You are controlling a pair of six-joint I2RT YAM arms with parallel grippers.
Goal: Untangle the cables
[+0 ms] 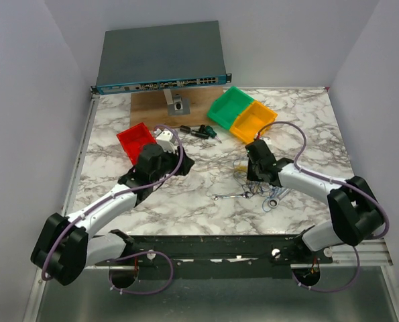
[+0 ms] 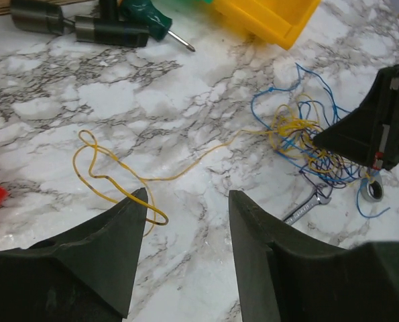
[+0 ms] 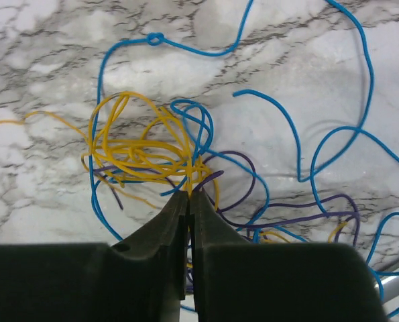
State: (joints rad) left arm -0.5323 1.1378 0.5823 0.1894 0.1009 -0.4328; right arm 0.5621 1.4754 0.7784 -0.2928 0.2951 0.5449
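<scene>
Right wrist: right end effector (image 3: 189,194) pinches yellow cable (image 3: 145,144), table (image 1: 306,114) edges distant.

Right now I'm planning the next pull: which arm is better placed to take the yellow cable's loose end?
Left. The left fingers are open right at the yellow cable and its looped loose end. The right fingers are shut on the tangle, probably best used to anchor it.

Marbled white-and-grey surface (image 1: 306,121), soft even light. Plain pale walls close around it: left wall (image 1: 31,100), right wall (image 1: 380,60), and back wall (image 1: 273,33) beyond its far edge. Wooden board (image 1: 152,107) lies at the surface's far edge. Dark rail (image 1: 206,243) runs along its near edge, with a grey panel (image 1: 219,302) below.
</scene>
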